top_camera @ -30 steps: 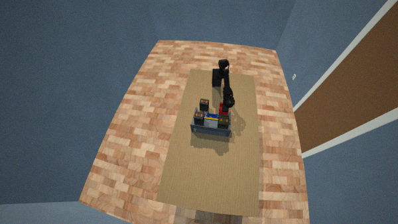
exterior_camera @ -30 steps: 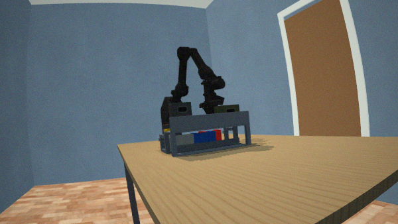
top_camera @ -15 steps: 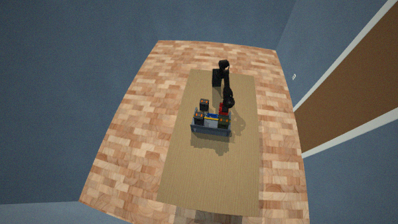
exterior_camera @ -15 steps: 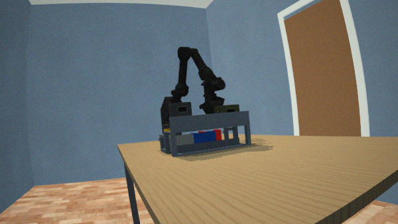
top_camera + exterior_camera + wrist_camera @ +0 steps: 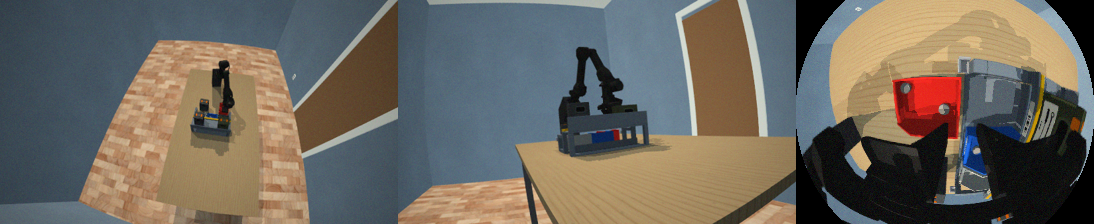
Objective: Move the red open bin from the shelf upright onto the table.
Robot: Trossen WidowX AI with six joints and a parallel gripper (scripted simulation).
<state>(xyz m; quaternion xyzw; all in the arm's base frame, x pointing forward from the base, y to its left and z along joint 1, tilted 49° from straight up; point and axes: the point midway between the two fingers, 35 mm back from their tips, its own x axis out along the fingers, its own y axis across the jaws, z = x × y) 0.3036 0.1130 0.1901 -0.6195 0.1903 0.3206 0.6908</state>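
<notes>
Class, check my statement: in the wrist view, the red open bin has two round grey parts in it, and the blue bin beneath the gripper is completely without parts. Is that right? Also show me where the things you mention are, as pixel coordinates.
Not quite: the blue bin [image 5: 969, 159] holds a round grey part [image 5: 977, 150], as the wrist view shows. The rest stands.

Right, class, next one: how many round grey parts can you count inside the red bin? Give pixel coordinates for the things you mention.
2 in view in the red bin [image 5: 221, 107] [image 5: 616, 134] [image 5: 928, 92]: one part [image 5: 905, 88] in the bin's upper-left corner, another part [image 5: 944, 109] nearer the right wall. The finger could hide more.
</notes>
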